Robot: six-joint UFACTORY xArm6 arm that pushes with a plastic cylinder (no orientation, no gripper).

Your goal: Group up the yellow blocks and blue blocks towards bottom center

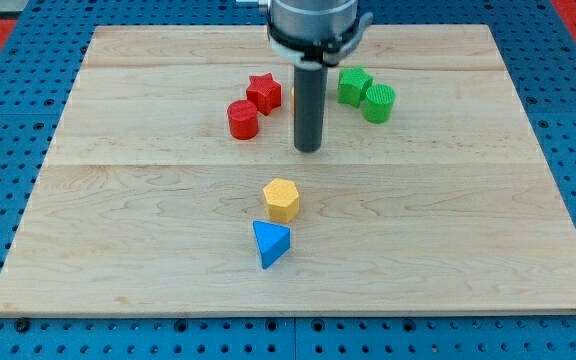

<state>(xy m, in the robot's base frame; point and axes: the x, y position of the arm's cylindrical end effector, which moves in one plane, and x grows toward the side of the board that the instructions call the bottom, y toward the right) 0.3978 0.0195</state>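
Rod only, no fingers to judge — my tip (309, 148) is behind the yellow hexagon block (282, 199) and blue triangular block (270, 243), already paired near bottom centre of the counter (468, 240).

The arm's housing (320, 22) is cut off by the view's top edge; only its lower collar and the rod (309, 105) below it show. Behind the rod, toward the board's top edge, a narrow yellow-orange sliver (294, 97) appears at the rod's left side; its shape cannot be made out, the rest being hidden. The rod also hides the board surface between the red star block (263, 92) and the green blocks (355, 85). The board's (118, 250) bottom corners lie close to the view's side edges. The blue perforated base (28, 340) is cut off on every side.
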